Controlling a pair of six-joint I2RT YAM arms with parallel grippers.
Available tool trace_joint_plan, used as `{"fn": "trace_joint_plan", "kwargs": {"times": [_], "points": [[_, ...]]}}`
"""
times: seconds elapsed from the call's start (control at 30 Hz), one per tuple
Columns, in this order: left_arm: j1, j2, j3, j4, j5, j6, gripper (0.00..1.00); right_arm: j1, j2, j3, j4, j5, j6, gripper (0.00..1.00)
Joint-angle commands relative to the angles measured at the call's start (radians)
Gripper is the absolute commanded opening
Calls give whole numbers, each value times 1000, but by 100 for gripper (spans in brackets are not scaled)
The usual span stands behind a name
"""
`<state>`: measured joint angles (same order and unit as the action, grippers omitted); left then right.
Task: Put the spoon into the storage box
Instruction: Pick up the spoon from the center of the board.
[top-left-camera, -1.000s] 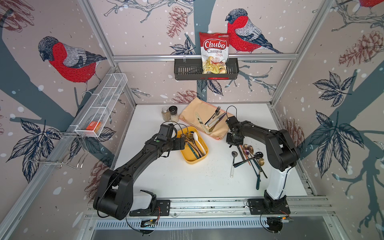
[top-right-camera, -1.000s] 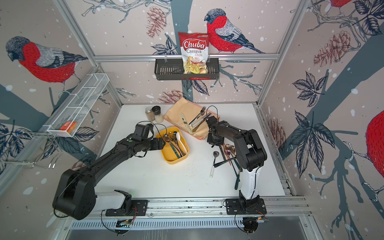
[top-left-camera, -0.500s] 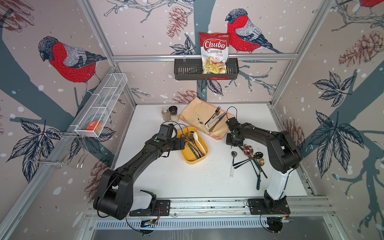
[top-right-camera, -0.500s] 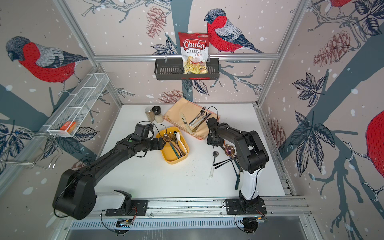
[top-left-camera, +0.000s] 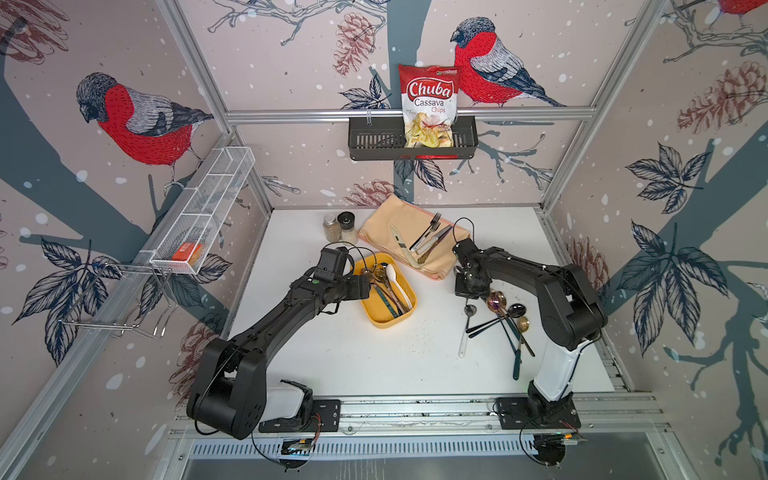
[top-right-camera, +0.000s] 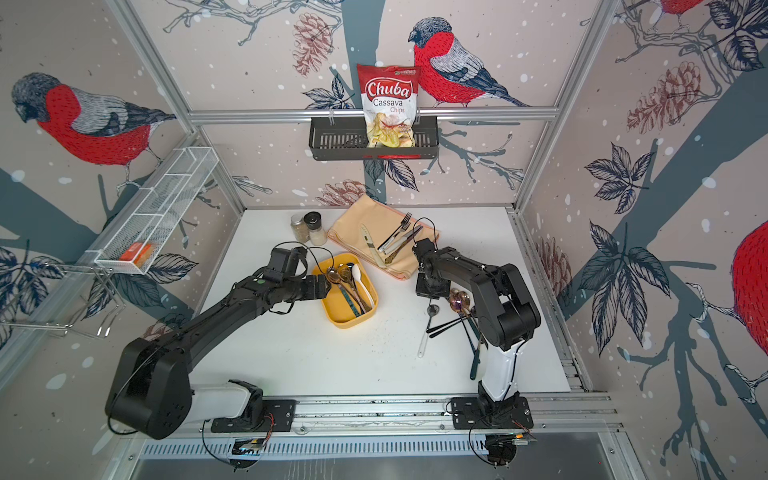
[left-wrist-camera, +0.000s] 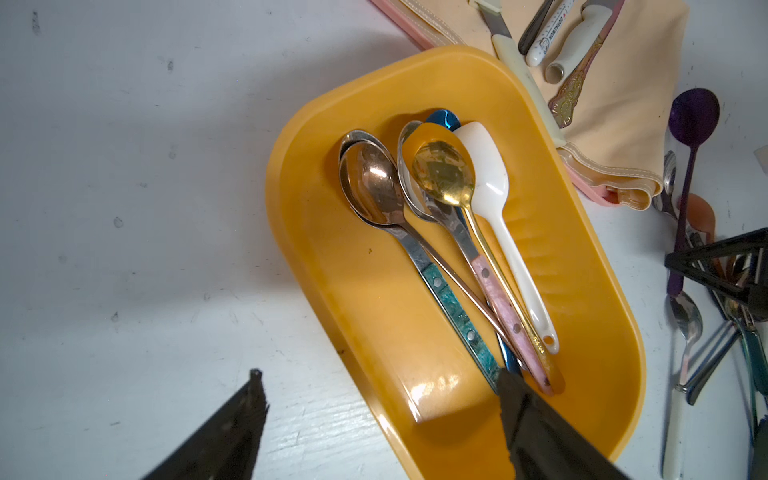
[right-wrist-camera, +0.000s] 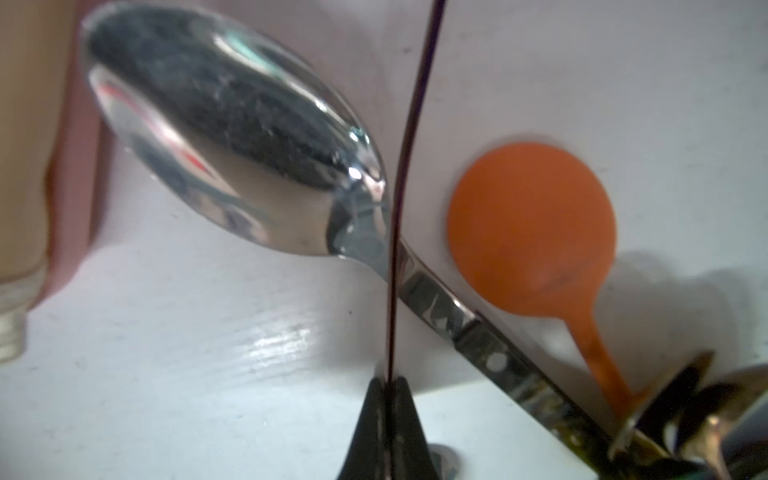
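In both top views the right gripper (top-left-camera: 470, 290) (top-right-camera: 430, 289) points down at the far end of the loose cutlery pile (top-left-camera: 505, 320), hiding whatever it grips. The storage box (top-left-camera: 376, 311) (top-right-camera: 338, 312) lies near, toward the robot's left, its long axis running roughly front to back, with the left gripper (top-left-camera: 365, 286) (top-right-camera: 326, 286) at its left rim. The left wrist view shows that gripper's jaws spread, one finger over the box's near end, the other over the table (left-wrist-camera: 124, 166). The purple spoon (left-wrist-camera: 693, 113) lies outside the box, on the cloth side, its handle at a clear angle to the box's long axis. In the right wrist view the jaws are pressed together, pinching the purple spoon (right-wrist-camera: 392, 311) by its thin handle. The carry probably falls to the right arm: lift, short leftward move, slight turn.
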<state>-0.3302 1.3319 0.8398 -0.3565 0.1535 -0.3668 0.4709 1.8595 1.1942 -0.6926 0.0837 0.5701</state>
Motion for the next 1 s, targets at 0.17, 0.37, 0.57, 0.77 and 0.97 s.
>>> {"fn": "trace_joint_plan", "kwargs": {"times": [0.17, 0.37, 0.57, 0.77, 0.97], "points": [[3, -20, 16, -7, -32, -7, 89, 1, -79, 54, -75, 96, -43, 0], [46, -46, 2, 9, -17, -40, 89, 11, -134, 95, -119, 110, -94, 0], [161, -94, -69, 64, 62, -120, 89, 99, -166, 173, -131, 100, -199, 0], [196, -107, -93, 61, 85, -158, 89, 231, -87, 336, -124, 47, -293, 0], [255, -150, -159, 88, 132, -196, 89, 333, 12, 439, -91, -42, -326, 0]]}}
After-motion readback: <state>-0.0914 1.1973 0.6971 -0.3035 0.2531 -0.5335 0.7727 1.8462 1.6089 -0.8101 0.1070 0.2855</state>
